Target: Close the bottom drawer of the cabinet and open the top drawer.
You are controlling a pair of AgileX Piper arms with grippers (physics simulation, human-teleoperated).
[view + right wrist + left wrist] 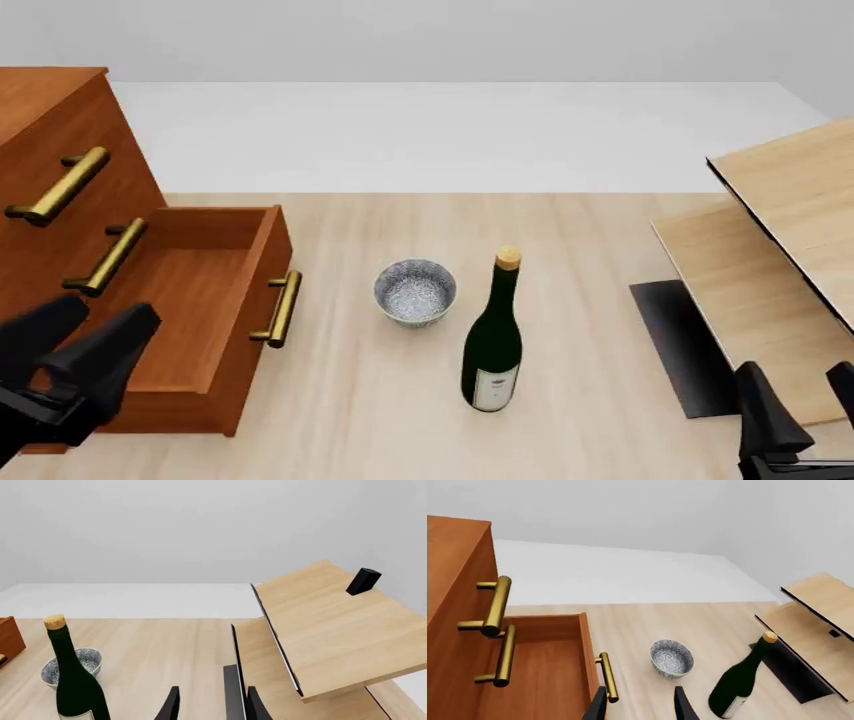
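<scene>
Closing comes first: left fingers (639, 704), spread and empty, sit by the open reddish-brown bottom drawer's (187, 300) brass bar handle (279, 308), needing a push; right fingers (212, 704) idle, parted.

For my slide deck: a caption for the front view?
Bottom drawer open, top drawer shut; both grippers open and empty.

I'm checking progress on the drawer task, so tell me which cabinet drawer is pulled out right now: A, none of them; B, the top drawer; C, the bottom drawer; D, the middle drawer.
C: in the front view the bottom drawer juts out from the cabinet with its inside showing, while the top drawer and the middle drawer sit flush.
</scene>
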